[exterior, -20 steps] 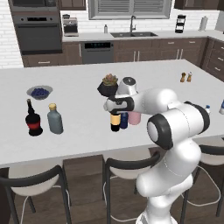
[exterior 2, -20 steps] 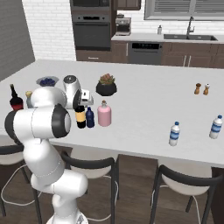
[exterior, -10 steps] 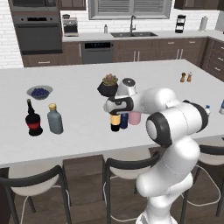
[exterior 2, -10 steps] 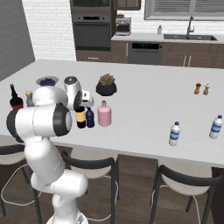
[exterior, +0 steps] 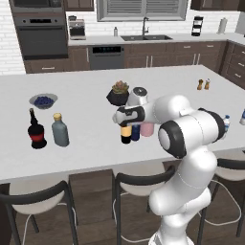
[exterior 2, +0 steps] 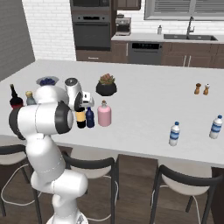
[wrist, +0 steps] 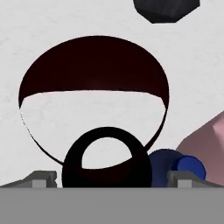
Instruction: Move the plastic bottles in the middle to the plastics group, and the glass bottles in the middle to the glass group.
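wine bottle (exterior 2: 81,118): tall, dark, yellow label; stands near the front edge of the counter (exterior: 86,148), about midway along it, directly under the hand.
neighbours: small dark-blue bottle (exterior 2: 89,118) just beside it, squat pink bottle (exterior 2: 104,114) beyond that; all three upright.
gripper (wrist: 106,179): looks straight down over the bottle's mouth; one finger tip (wrist: 40,178) on each side of the neck, parted; whether they yet press the glass cannot be told.
handling: likely heavy, rigid, smooth and breakable; tall with a narrow neck, so it should tip easily if nudged.
where to grip: the neck just below the lip, squarely, lifted straight up to spare the blue bottle.
destination: black red-label bottle (exterior: 35,134) and grey-blue bottle (exterior: 60,131) toward the counter's left end.
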